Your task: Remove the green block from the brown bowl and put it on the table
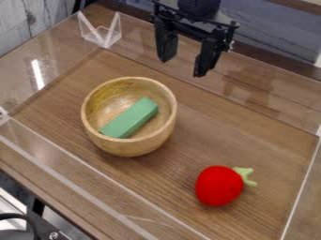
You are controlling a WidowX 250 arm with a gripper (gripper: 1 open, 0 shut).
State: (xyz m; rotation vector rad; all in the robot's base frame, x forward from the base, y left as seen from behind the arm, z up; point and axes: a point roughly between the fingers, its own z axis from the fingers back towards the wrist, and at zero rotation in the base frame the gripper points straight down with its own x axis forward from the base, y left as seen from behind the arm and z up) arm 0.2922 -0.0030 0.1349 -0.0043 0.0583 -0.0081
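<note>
Your claw (185, 54) hangs above the far part of the table (251, 122), pointing straight down, with its two dark fingers (164, 45) spread wide and nothing between them. It is well apart from the bowl (128, 114), up and to the right of it as you see it here, and touches nothing.

The green block (130, 119) lies inside the bowl, flat on the bottom and set at a slant, one end toward the near left of the rim and the other toward the far right (it fills roughly half the bowl's width). The bowl itself sits left of centre on the dark wood surface.

Near the front right you have a red strawberry toy (221, 185) with green leaves, resting on the table well clear of the bowl. Low clear walls (100, 30) border the tabletop.
</note>
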